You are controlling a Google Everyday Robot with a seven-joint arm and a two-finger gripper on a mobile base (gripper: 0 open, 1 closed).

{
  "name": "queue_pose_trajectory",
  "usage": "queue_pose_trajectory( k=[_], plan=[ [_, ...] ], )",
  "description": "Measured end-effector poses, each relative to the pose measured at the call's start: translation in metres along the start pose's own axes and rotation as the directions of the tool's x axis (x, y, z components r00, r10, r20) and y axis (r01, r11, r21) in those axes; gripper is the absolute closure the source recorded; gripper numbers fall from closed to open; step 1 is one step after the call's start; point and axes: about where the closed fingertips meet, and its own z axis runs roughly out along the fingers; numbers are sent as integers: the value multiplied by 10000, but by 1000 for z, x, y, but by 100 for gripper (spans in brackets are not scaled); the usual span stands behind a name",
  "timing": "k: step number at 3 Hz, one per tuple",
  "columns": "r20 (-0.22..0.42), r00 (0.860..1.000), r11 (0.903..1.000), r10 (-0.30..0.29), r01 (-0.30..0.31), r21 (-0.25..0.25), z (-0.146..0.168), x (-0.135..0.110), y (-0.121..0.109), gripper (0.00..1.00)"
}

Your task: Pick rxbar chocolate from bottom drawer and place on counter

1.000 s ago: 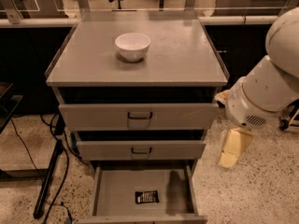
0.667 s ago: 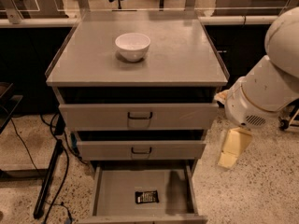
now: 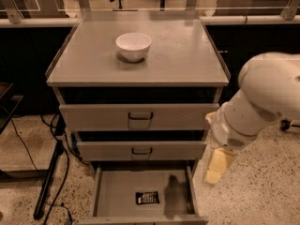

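Observation:
The rxbar chocolate (image 3: 147, 198), a small black wrapper with pale lettering, lies flat near the front middle of the open bottom drawer (image 3: 112, 191). The two upper drawers are slightly ajar. The counter (image 3: 178, 55) is the grey cabinet top with a white bowl (image 3: 133, 46) on it. My gripper (image 3: 218, 165), pale yellow, hangs below the white arm (image 3: 262, 97) to the right of the cabinet. It is beside the bottom drawer's right wall, above floor level and apart from the bar. It holds nothing that I can see.
Black cables and a dark stand leg (image 3: 49, 177) lie on the speckled floor left of the cabinet. Dark cabinets (image 3: 28, 64) stand behind on both sides. The arm's shadow (image 3: 173, 196) falls on the drawer floor right of the bar.
The arm and gripper have come lower and slightly left, closer to the open bottom drawer. The bar, bowl and drawers have not moved.

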Motion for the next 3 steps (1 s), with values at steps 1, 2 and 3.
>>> queue_pose_trajectory(
  k=[1,2,3],
  plan=[
    [-206,9994,9993,-267,262,-261,84,-4,-2,0],
    [-202,9994,9993,-264,259,-269,85,-4,-2,0],
    [-43,10000,9990,-49,47,-441,110,-7,2,0]
  ],
)
